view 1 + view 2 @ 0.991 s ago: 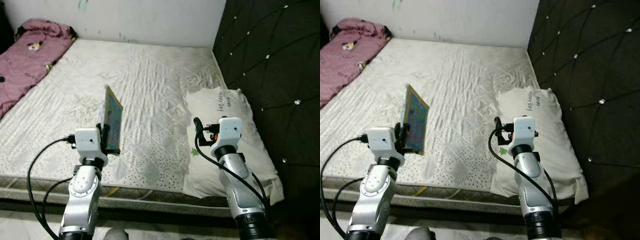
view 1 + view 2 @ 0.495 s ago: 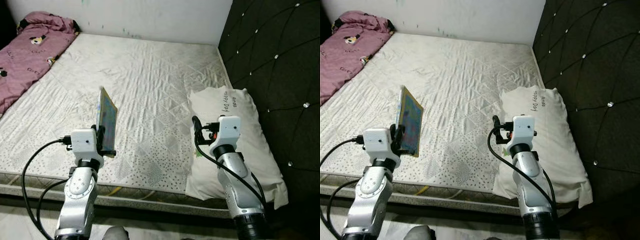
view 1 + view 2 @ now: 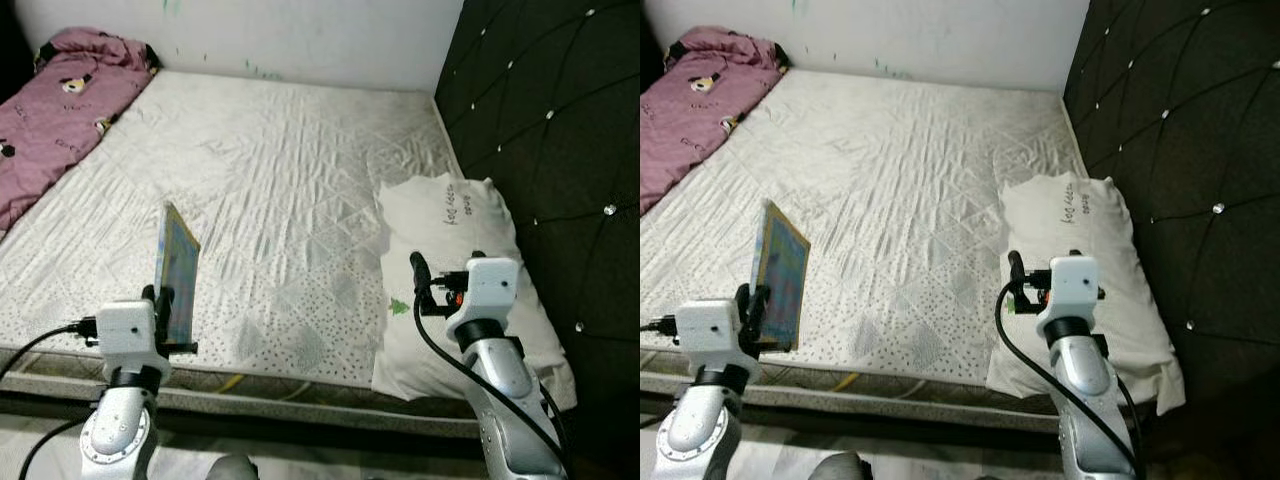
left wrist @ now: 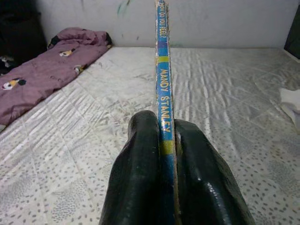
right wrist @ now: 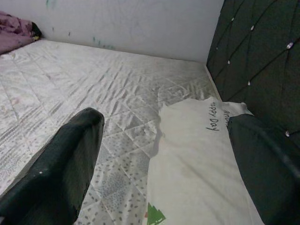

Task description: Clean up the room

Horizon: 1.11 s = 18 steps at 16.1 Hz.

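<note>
My left gripper [image 4: 165, 136] is shut on a thin picture book [image 3: 178, 270] with a blue spine [image 4: 162, 70]. It holds the book upright on edge above the front edge of the white mattress [image 3: 290, 150]. My right gripper [image 3: 424, 288] stands open over the near end of a white pillow [image 3: 450, 225]. Its fingers [image 5: 61, 168] are spread wide with nothing between them. The pillow [image 5: 197, 150] has handwriting and a small green tree print on it.
A pink blanket [image 3: 50, 110] with cartoon prints lies bunched along the far left side of the bed. A black tufted headboard [image 3: 550, 120] rises on the right beside the pillow. A white wall [image 3: 300, 30] stands behind the bed.
Both arms now sit lower and nearer in the eye views. The book has come back toward the bed's front edge, still clamped. The right gripper has slid back along the pillow.
</note>
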Available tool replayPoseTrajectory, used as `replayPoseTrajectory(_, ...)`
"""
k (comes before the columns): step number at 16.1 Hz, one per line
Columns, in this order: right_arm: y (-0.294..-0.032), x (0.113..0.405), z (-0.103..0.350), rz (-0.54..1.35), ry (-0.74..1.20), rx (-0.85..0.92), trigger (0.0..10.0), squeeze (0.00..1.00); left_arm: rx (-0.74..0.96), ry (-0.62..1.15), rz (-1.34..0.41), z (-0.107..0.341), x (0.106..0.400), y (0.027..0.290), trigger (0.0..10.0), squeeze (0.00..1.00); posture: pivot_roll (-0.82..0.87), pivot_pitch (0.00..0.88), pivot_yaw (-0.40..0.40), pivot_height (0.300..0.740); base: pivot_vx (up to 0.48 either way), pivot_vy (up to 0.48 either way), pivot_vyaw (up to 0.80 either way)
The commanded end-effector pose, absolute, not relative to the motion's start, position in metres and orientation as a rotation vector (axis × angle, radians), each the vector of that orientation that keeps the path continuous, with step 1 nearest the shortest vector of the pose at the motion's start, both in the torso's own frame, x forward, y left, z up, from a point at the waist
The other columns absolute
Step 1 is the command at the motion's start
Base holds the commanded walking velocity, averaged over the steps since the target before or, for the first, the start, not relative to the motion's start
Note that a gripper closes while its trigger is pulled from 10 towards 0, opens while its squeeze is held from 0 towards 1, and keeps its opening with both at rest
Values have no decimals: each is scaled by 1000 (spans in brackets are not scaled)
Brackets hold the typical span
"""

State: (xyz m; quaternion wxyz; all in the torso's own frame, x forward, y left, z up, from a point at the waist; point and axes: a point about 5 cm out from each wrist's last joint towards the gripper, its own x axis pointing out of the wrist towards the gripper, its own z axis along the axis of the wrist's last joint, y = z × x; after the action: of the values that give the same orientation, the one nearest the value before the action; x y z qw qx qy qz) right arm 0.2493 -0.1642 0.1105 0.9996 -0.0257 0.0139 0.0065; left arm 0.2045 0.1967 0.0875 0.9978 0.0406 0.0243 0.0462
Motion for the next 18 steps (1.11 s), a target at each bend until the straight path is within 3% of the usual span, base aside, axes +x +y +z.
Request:
replayPoseTrajectory(1,-164,249,115,3,26,-53,10000,0,89,-3,68,101,209,190,10000,0,64,26,-29,740,0,0,0)
replayPoseTrajectory(5,-162,248,114,9,42,-38,10000,0,75,1,55,102,212,190,10000,0,63,31,-26,740,0,0,-745)
replayPoseTrajectory(18,-150,251,117,74,33,-25,10000,0,68,9,79,103,216,191,10000,0,68,25,-33,740,0,0,0)
